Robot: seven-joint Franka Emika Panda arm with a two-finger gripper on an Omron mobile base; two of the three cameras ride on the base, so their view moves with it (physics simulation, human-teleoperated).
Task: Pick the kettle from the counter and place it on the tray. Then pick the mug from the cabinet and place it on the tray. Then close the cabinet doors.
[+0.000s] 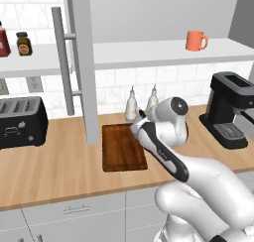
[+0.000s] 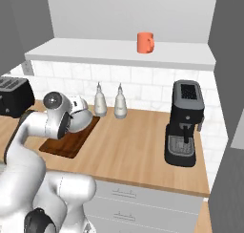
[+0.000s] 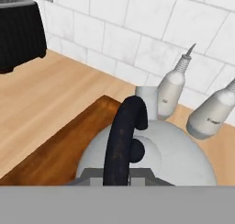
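Gripper (image 3: 117, 184), bottom centre of hand view: fingers pinched tight on the kettle's black arched handle (image 3: 120, 140). Kettle (image 3: 151, 156) fills lower centre, hanging over the far end of the tray (image 3: 55, 145); whether it touches the board, cannot tell.

Risks:
- Thin handle may pivot in grip; kettle could tilt on release.
- Two white bottles (image 3: 172, 87) just beside, upper right; a swing could knock them.
- Mug (image 1: 196, 40) on cabinet shelf, upper right of left base view, not yet fetched.
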